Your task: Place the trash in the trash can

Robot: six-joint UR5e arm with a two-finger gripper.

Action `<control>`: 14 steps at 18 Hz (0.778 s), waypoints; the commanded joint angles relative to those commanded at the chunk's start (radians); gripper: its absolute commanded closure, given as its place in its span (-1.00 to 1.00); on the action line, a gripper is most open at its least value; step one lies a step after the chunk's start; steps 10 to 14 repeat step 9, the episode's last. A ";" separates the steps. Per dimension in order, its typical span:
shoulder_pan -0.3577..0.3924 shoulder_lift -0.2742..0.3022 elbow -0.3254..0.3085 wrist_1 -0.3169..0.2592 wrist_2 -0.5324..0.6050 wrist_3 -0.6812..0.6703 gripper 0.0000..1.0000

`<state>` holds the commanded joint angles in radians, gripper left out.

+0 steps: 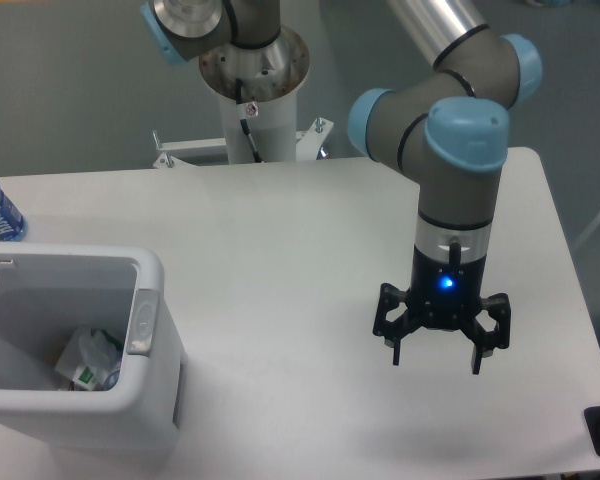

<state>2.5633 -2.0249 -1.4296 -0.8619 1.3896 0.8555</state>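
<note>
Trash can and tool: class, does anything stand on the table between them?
No. Only bare table lies between the open, empty tool and the trash can, where the trash already lies.

My arm (460, 130) comes in from the upper right, bends at the blue-capped joints and drops my wrist (452, 235) down at a tilt. My hand (436, 355) points downward, its two dark fingers (397, 345) spread wide apart with nothing between them. A blue light glows on my wrist just above the hand. My base column (250, 90) stands at the back.
</note>
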 joint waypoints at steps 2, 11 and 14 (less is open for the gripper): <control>-0.002 0.005 -0.018 -0.028 0.046 0.087 -1.00; -0.017 0.009 -0.063 -0.039 0.152 0.224 -1.00; -0.017 0.009 -0.063 -0.039 0.152 0.224 -1.00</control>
